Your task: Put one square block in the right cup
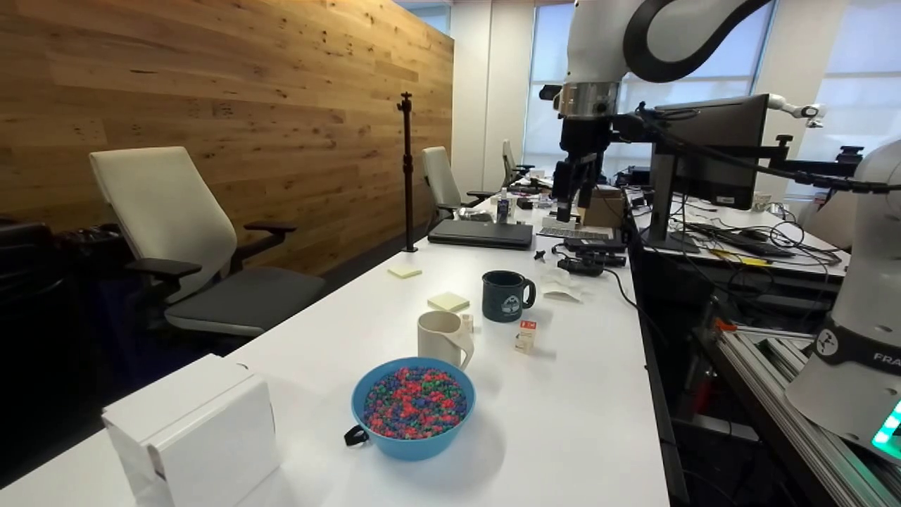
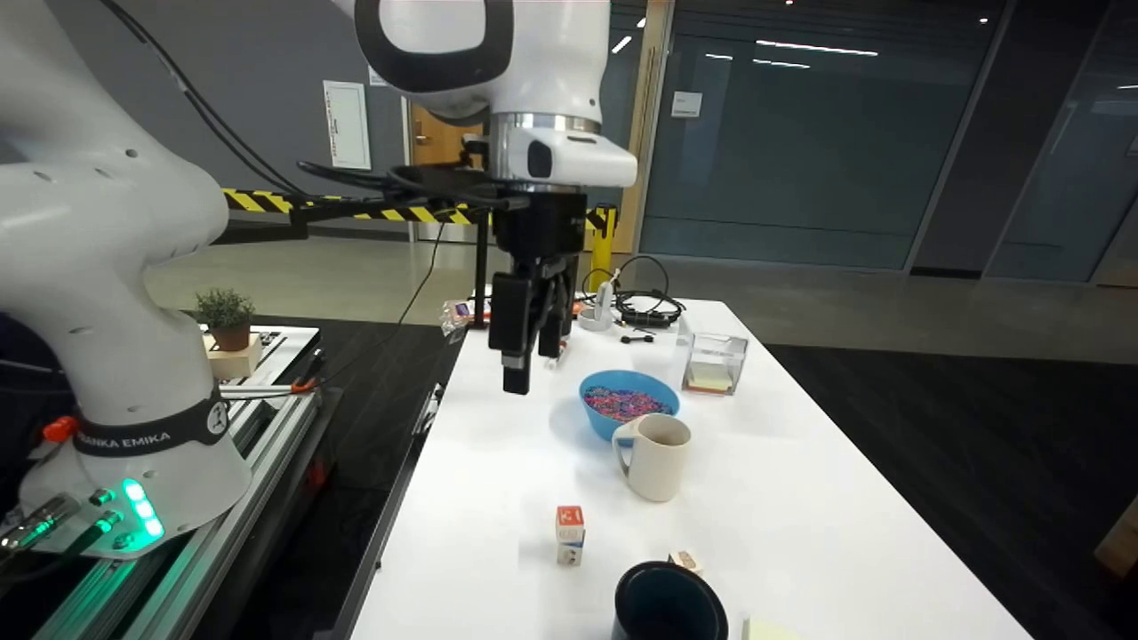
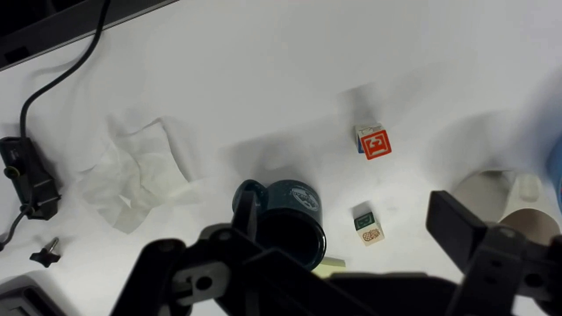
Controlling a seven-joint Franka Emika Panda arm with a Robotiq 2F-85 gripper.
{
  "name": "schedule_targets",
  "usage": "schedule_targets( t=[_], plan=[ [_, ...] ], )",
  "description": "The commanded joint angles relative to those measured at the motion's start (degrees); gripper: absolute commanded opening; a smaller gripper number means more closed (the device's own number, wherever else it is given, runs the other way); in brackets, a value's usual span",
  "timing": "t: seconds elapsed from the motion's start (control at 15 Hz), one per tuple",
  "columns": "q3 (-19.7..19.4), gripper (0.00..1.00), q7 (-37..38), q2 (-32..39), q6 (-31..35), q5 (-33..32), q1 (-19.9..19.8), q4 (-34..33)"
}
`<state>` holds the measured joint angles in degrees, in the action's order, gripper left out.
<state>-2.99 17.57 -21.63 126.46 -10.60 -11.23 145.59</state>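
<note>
Wrist view: fingers (image 3: 454, 230) hanging spread, empty | red-topped block (image 3: 376, 145), pineapple block (image 3: 369, 229) sitting right of centre | dark mug (image 3: 292, 219) sitting lower centre (no block showing inside) | pick and drop apparently remaining

Dark teal, white-printed mug (image 1: 496, 296), cream cup (image 1: 436, 346), blue bowl (image 1: 422, 450), red-faced block (image 3: 376, 145).

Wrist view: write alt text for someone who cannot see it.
An open gripper hangs above a white table with a dark mug, a red-faced alphabet block and a pineapple alphabet block. Crumpled white tissue lies at left; a cream mug, partly hidden by the gripper, is at right.
</note>
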Motion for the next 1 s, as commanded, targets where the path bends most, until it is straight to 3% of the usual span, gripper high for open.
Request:
schedule_targets(
  t=[0.0, 0.33, 0.4, 0.67, 0.93],
  plan=[
    [0.3, 1.0, 2.2, 2.3, 2.2, -1.3, -0.8, 0.1],
    [-0.1, 1.0, 1.6, 2.5, 1.2, 0.0, -0.4, -0.1],
    [-0.5, 1.0, -3.8, 2.3, 2.0, -0.6, 0.6, 0.5],
    [-0.5, 1.0, -13.0, 5.0, 6.0, -2.1, 2.5, 0.9],
    [0.6, 1.0, -15.5, 7.7, 12.5, -6.0, 3.4, 0.6]
  ],
)
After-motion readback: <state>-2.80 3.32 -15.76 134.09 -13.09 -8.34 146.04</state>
